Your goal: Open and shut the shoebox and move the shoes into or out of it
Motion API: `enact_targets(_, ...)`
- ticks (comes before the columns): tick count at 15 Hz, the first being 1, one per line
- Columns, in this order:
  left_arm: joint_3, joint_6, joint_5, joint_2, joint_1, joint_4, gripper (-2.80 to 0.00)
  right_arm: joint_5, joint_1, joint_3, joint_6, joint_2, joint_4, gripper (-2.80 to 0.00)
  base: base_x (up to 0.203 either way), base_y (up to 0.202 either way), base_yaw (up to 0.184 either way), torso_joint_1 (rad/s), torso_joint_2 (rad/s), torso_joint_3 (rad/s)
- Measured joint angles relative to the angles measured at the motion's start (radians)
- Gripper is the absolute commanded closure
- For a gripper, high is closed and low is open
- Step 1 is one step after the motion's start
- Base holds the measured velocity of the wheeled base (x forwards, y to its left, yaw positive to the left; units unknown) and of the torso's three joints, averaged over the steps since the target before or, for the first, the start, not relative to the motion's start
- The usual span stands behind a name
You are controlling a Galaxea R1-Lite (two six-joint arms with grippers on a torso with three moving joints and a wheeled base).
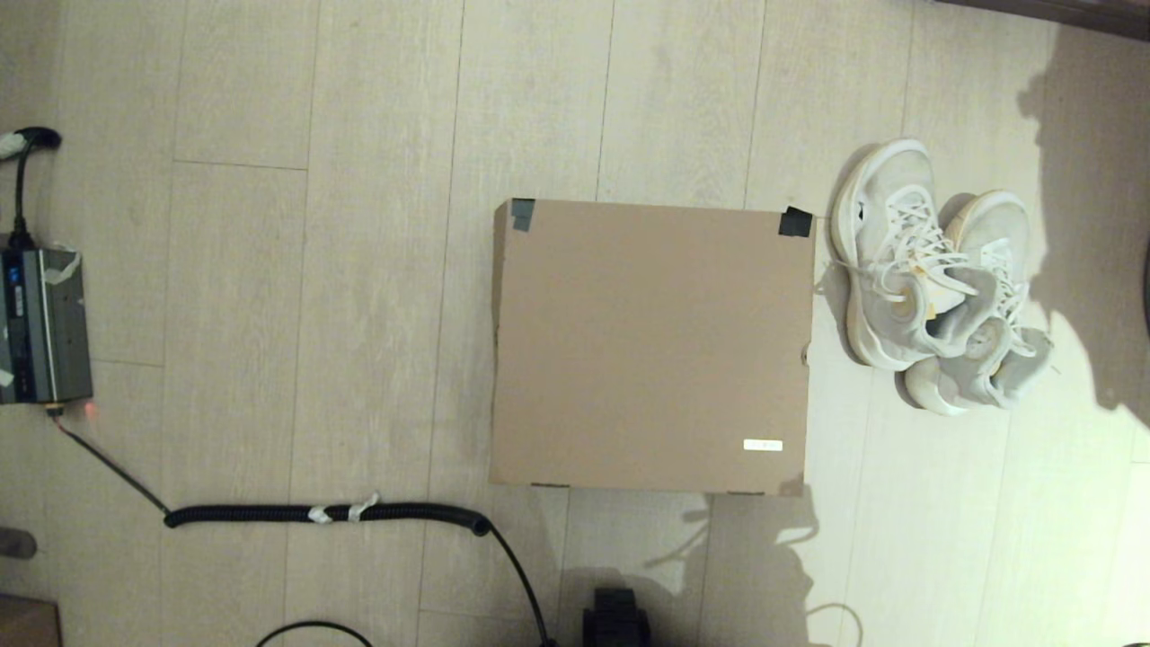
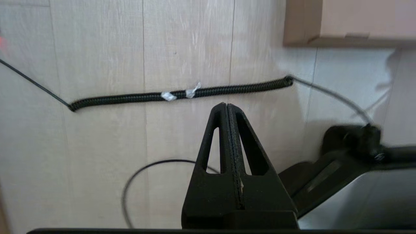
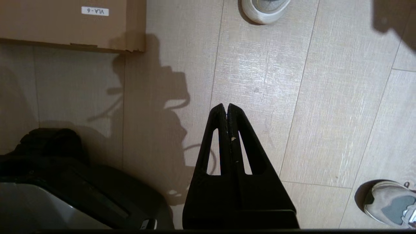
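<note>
Above bare floor left of the box, left gripper (image 2: 227, 105) pressed together, gripping nothing. At centre, shoebox (image 1: 649, 346) lying lid down; just beside its right edge, shoes (image 1: 934, 280) side by side. Farther right, right gripper (image 3: 227, 106) likewise pinched together, empty.

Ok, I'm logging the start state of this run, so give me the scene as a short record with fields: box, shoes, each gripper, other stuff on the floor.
shoebox: shoebox on the floor, lid closed, dark tape on its two far corners, small white label near the right front corner
shoes: shoes on the floor right of the box, outside it, pressed together
left gripper: left gripper shut, empty, above the floor near a coiled black cable
right gripper: right gripper shut, empty, above bare floor
other: grey electronic unit at far left
</note>
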Motion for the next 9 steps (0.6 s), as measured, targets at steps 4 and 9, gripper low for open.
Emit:
enact_targets(4, 0.0, -0.013, 0.0, -0.005, 0.0, -0.002, 0.0, -0.014, -0.001, 0.012, 0.039, -0.005, -0.043, 0.0, 0.0, 0.0, 0.0, 0.0, 0.0, 0.0)
enact_targets(9, 0.0, -0.012, 0.0, -0.006, 0.0, -0.002, 0.0, -0.022, -0.002, 0.014, 0.113, -0.005, -0.048, 0.0, 0.0, 0.0, 0.0, 0.0, 0.0, 0.0)
